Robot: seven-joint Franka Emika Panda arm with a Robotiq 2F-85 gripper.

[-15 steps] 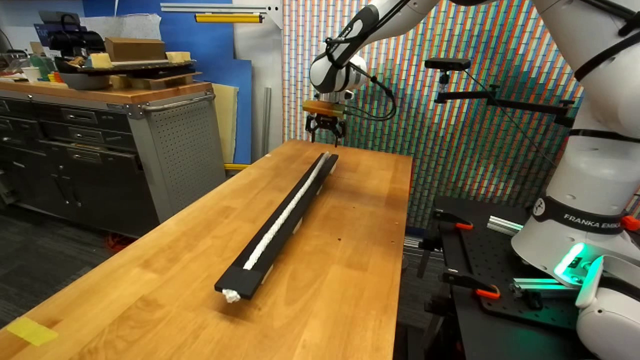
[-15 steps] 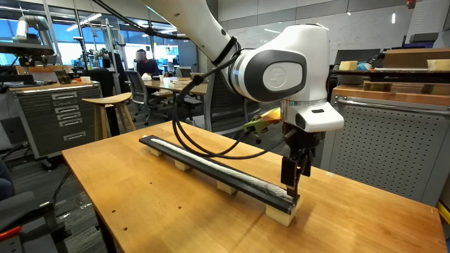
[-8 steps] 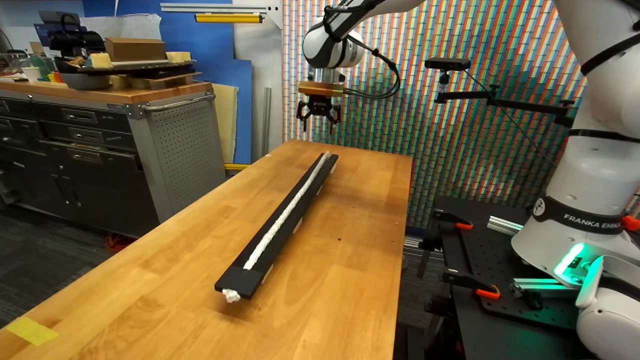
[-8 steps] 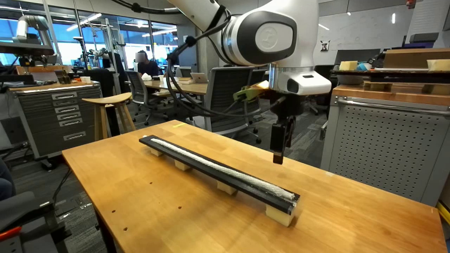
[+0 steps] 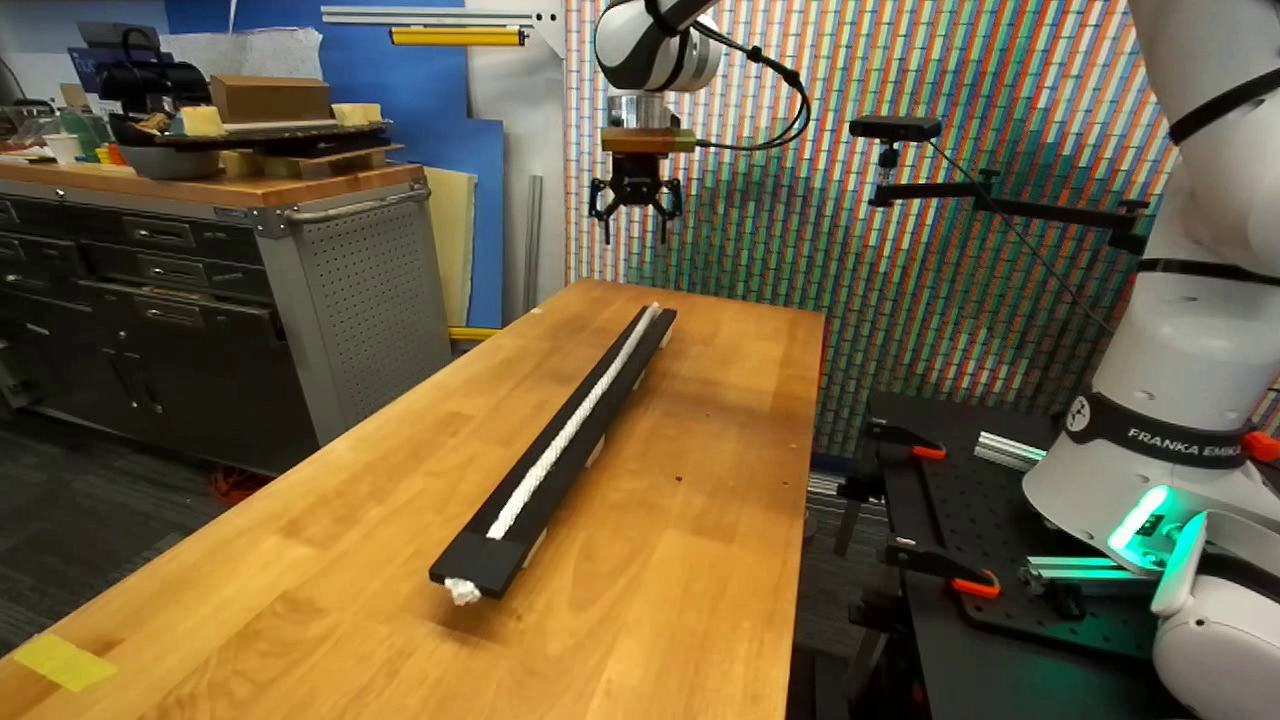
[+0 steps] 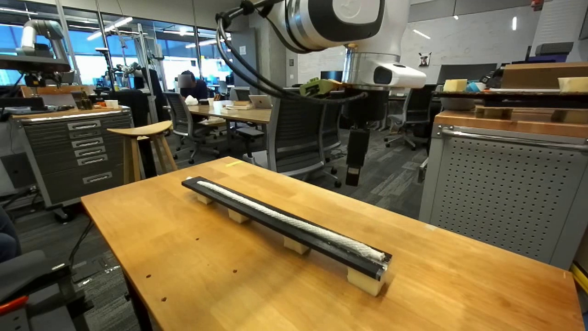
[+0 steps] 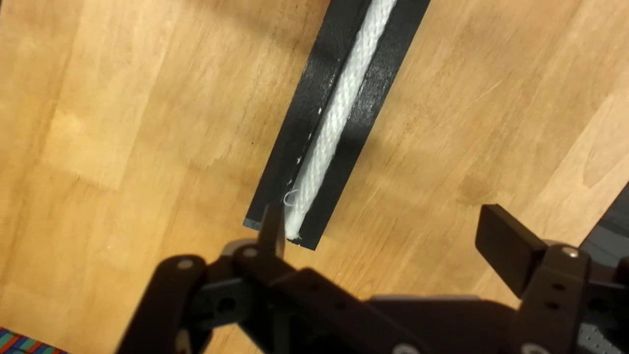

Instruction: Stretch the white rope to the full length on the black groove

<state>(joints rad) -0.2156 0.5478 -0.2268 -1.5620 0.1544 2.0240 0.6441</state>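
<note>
The black groove (image 5: 480,562) is a long bar raised on small blocks, also in an exterior view (image 6: 321,247). The white rope (image 5: 563,440) lies straight along its channel in both exterior views (image 6: 294,221). At one end the rope passes under a black cap and a white tuft sticks out. In the wrist view the rope (image 7: 339,113) ends close to the groove's (image 7: 369,105) other end, with a small loose thread loop beside it. My gripper (image 5: 635,240) is open and empty, high above that end; its fingers spread wide in the wrist view (image 7: 381,211).
The wooden table (image 5: 700,580) carries the groove on pale blocks (image 6: 365,280). Yellow tape (image 5: 65,662) is stuck at a table corner. A camera on a stand arm (image 5: 895,128) is beside the robot. A grey cabinet (image 6: 510,193) and chairs (image 6: 298,133) are beyond the table.
My gripper has risen well above the groove's end and shifted slightly, staying open. The rope and the groove have not visibly moved.
</note>
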